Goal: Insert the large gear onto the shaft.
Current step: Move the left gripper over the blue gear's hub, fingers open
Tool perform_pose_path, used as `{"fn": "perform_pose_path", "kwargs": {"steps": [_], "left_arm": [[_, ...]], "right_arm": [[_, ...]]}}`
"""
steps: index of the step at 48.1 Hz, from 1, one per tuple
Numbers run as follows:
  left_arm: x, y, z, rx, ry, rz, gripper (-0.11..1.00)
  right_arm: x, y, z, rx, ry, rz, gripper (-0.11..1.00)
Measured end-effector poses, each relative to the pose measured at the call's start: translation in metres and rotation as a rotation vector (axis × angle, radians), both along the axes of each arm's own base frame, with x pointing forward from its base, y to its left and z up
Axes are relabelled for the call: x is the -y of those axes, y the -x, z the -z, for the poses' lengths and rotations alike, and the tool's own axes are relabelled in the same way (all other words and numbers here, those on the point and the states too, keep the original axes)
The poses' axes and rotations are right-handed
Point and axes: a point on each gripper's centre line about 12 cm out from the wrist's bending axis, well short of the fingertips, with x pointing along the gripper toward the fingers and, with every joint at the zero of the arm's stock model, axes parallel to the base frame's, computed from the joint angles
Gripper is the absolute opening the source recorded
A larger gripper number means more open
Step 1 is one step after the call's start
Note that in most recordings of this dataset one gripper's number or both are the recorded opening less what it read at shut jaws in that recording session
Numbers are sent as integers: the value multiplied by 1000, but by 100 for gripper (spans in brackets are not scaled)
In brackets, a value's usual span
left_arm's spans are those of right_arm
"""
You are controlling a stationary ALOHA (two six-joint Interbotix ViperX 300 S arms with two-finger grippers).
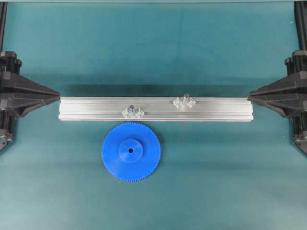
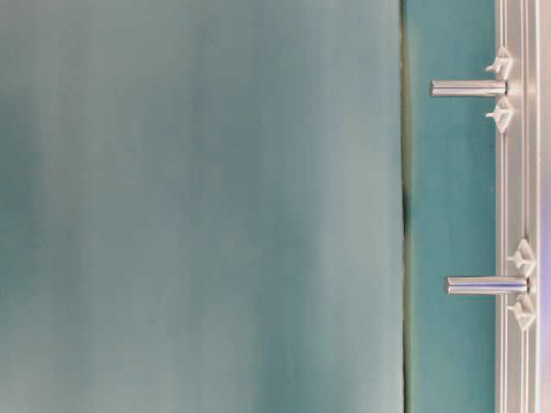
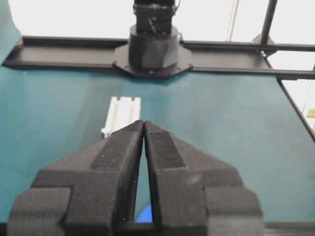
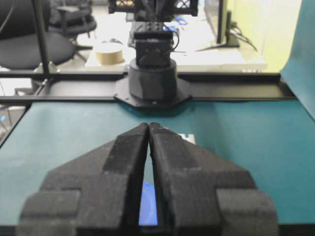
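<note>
The large gear (image 1: 131, 152) lies flat on the teal table cover (image 1: 216, 182), nearest the front edge in the overhead view, hub and small centre hole facing up. Nothing touches it. Slivers of its blue show between the finger bases in both wrist views.

Just behind the gear, a silver aluminium rail (image 1: 220, 109) runs crosswise over the table. Two look-alike grey pins stand upright on it, each on a clear diamond-shaped mount. The shaft (image 1: 131, 106) nearer the gear sits toward the rail's front edge, just behind the gear's far rim and apart from it. The second pin (image 1: 186, 97) stands further right and toward the rail's back edge. In the table-level view, which is turned on its side, both pins project clear of the rail and carry nothing.

At the rail's ends, the two arms are parked level. The left gripper (image 3: 143, 124) has its fingers pressed together at the tips and empty, pointing along the rail toward the opposite arm's base. The right gripper (image 4: 148, 126) is likewise pressed together, holding nothing. Both stand well apart from the gear and the pins.
</note>
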Motion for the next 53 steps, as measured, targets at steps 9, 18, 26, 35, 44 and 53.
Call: {"fn": "perform_pose_path", "kwargs": {"steps": [9, 18, 26, 35, 44, 53], "left_arm": [[2, -12, 7, -60, 72, 13, -1], [12, -31, 17, -163, 67, 54, -1], [19, -53, 38, -332, 70, 70, -1], [26, -81, 50, -492, 60, 77, -1], [44, -110, 57, -597, 29, 123, -1], [58, -134, 75, -670, 13, 150, -1]], "right_arm": [[1, 2, 8, -54, -38, 5, 4], [0, 9, 18, -167, -94, 3, 3], [0, 10, 22, -283, -111, 5, 3], [-1, 12, 31, -408, -114, 8, 4], [-1, 14, 34, -489, -116, 11, 6], [-1, 15, 35, -516, -117, 14, 6]]}}
